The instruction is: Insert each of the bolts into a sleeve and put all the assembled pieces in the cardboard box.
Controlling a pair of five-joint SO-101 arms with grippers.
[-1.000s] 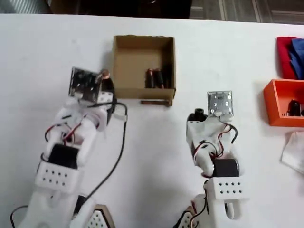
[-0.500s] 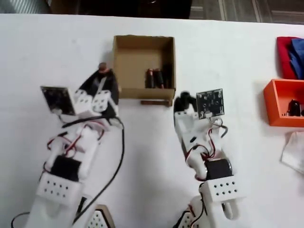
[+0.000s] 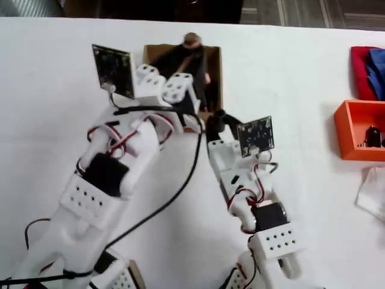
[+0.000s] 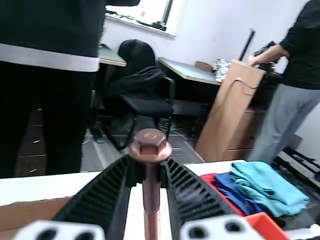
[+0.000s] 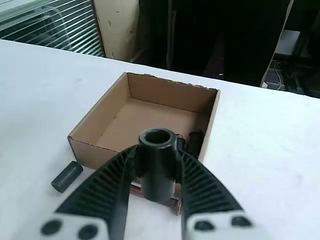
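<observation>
**High view:**
- The cardboard box (image 3: pixel 217 75) is seen at 12 o'clock on the white table (image 3: pixel 54 72) and is largely covered by the left arm.
- An orange bin (image 3: pixel 360 129) is set at 3 o'clock, red and blue cloths (image 3: pixel 367 72) at 2 o'clock and a white crumpled item (image 3: pixel 373 192) at 4 o'clock. All are well apart from the box.
- The left arm is stretched from 7 o'clock up over the box. The left gripper (image 3: pixel 190 53) is held above the box's far half, clamped on the bolt (image 3: pixel 192 40), whose head is seen at the box's 12 o'clock wall.
- The right arm is stretched from 5 o'clock toward 11 o'clock. The right gripper (image 3: pixel 215 122) is placed just outside the box's 5 o'clock corner, closed on the sleeve (image 3: pixel 219 113).

**Left wrist view:**
- The bolt (image 4: pixel 150 144) is pinched just under its hex head between the black ribbed fingers (image 4: pixel 112 187) of the left gripper (image 4: pixel 150 162). The shank runs back toward the camera.
- A strip of the box (image 4: pixel 30 216) is seen beneath the fingers.
- The cloths (image 4: pixel 265 185) and the bin (image 4: pixel 255 222) are seen farther off, and an office chair (image 4: pixel 145 95) is seen in the room behind.

**Right wrist view:**
- The sleeve (image 5: pixel 157 170) is held upright in the right gripper (image 5: pixel 157 154), bore facing the camera, with the jaws set narrow around it.
- The box (image 5: pixel 97 150) lies just beyond the gripper. Dark cylindrical pieces (image 5: pixel 194 141) are seen inside it, against one wall.
- A loose sleeve (image 5: pixel 66 176) lies on the table just outside the near wall, by a corner.
- A loose bolt (image 5: pixel 175 202) lies along that wall, between gripper and box, mostly hidden by the fingers.
</observation>
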